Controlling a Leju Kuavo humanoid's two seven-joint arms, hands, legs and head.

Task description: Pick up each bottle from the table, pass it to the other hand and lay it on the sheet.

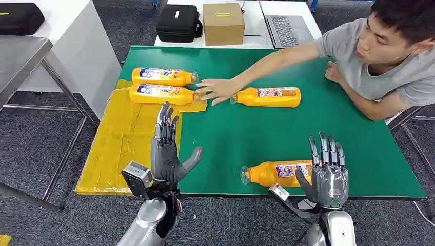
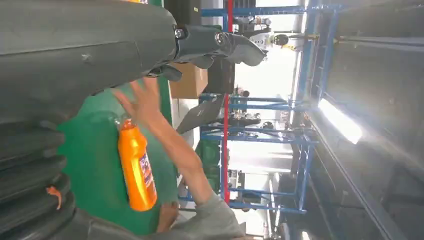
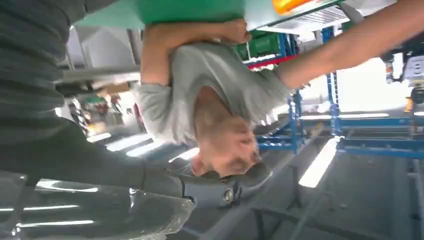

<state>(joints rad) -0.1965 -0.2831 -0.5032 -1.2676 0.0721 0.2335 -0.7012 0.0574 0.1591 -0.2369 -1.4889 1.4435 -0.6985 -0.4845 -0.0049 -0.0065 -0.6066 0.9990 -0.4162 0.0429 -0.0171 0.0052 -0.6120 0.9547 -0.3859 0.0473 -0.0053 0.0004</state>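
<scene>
The nearest bottle (image 1: 277, 173) lies on its side at the front edge of the green table (image 1: 246, 133), cap pointing toward my left, its far end just beside my right hand (image 1: 328, 171). That hand stands upright with fingers spread and holds nothing; from the head view it looks to be touching or nearly touching the bottle's base, and I cannot tell which. My left hand (image 1: 166, 148) is raised over the seam between the table and the yellow sheet (image 1: 118, 148), fingers straight up, thumb out, also empty.

2 bottles (image 1: 161, 84) already lie side by side on the far end of the sheet. A 4th bottle (image 1: 269, 96) rests mid-table, and a person's hand (image 1: 218, 89) reaches across with fingers between that bottle's cap and the caps of the 2 on the sheet.

My guess is the near bottle comes next, taken with the right hand. The risks I see: it sits so close to the table's edge that a clumsy closing of my fingers could roll it off onto the floor. A round bottle could also slip during the hand-over. And the person's arm reaches over the table to the sheet's edge, so swinging my left hand there could strike it.
</scene>
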